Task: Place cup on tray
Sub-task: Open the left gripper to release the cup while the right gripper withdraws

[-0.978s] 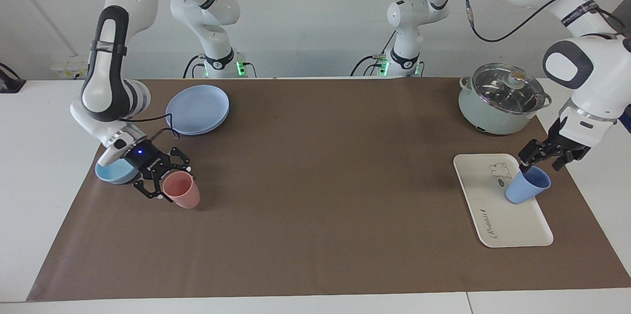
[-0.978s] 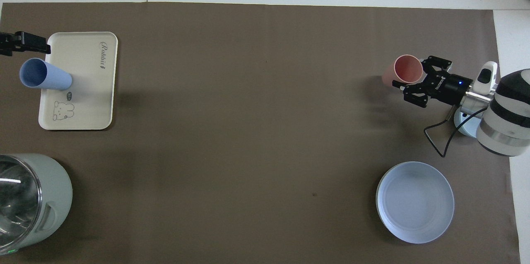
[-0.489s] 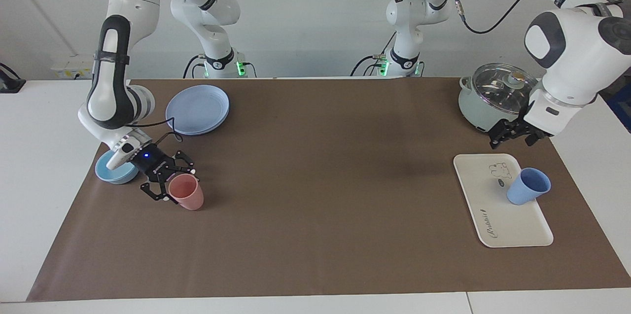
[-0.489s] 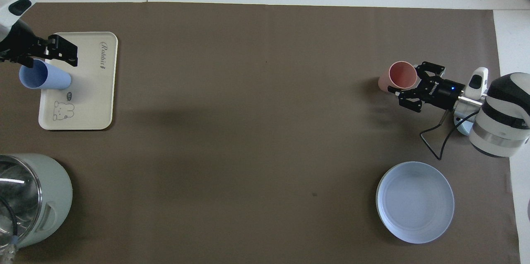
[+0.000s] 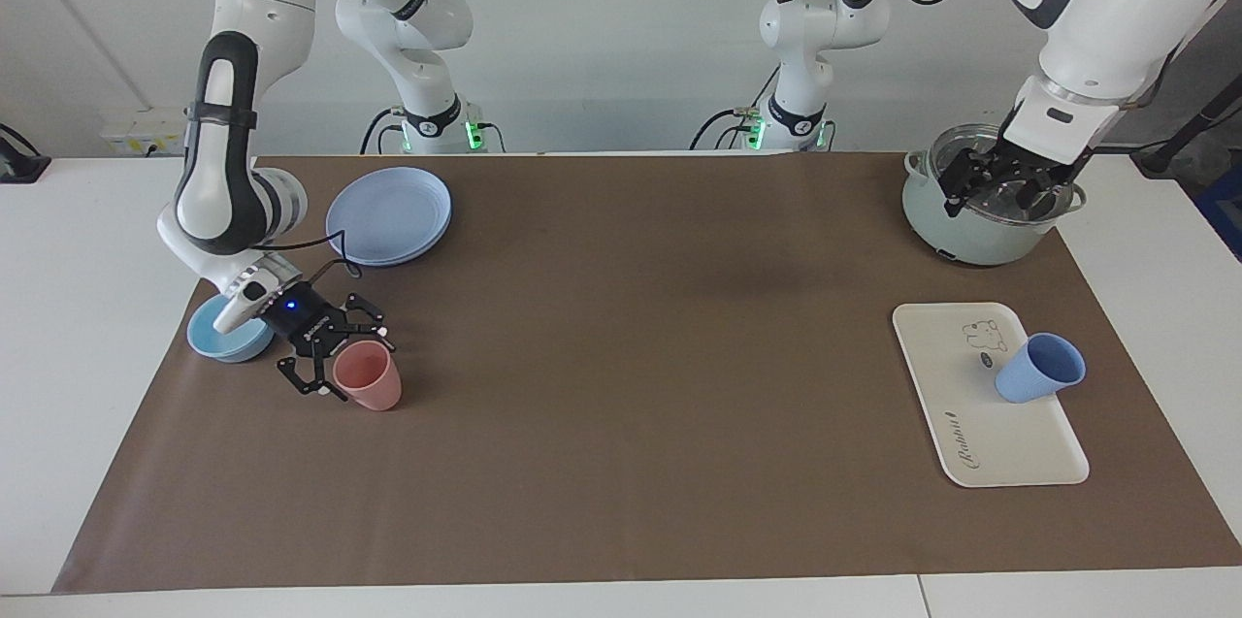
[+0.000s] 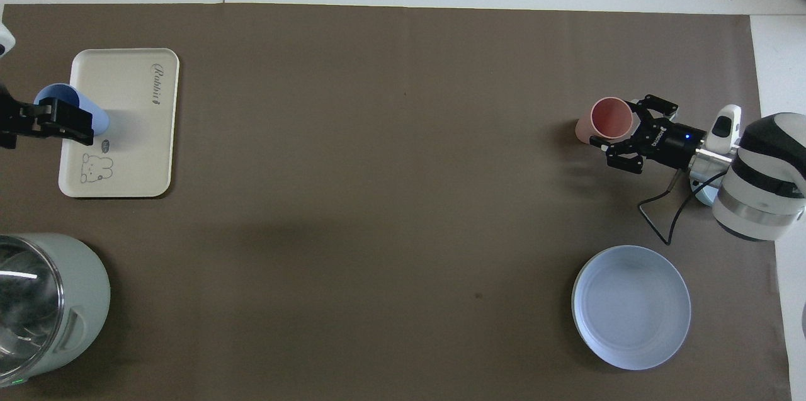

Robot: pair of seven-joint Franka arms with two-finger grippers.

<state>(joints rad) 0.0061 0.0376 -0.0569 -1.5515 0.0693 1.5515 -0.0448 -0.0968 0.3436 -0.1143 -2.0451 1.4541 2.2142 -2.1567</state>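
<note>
Facing view: the cup (image 5: pixel 1038 379) stands on the tray (image 5: pixel 980 434) at lower right of the frame, by the tray's edge. At upper right the left gripper (image 5: pixel 999 183) hangs with fingers spread, empty, high above the tray, in front of the lidded pot (image 5: pixel 961 230), hiding part of its lid. At left the right gripper (image 5: pixel 335 351) has open fingers around the pink cup (image 5: pixel 369 377), partly masking the light-blue bowl (image 5: pixel 225 339); a plate (image 5: pixel 390 215) lies above.

Overhead view: the left gripper (image 6: pixel 53 124) is cut off at the left edge and covers part of the cup (image 6: pixel 88 116). The pot (image 6: pixel 56 300) is cropped at lower left.
</note>
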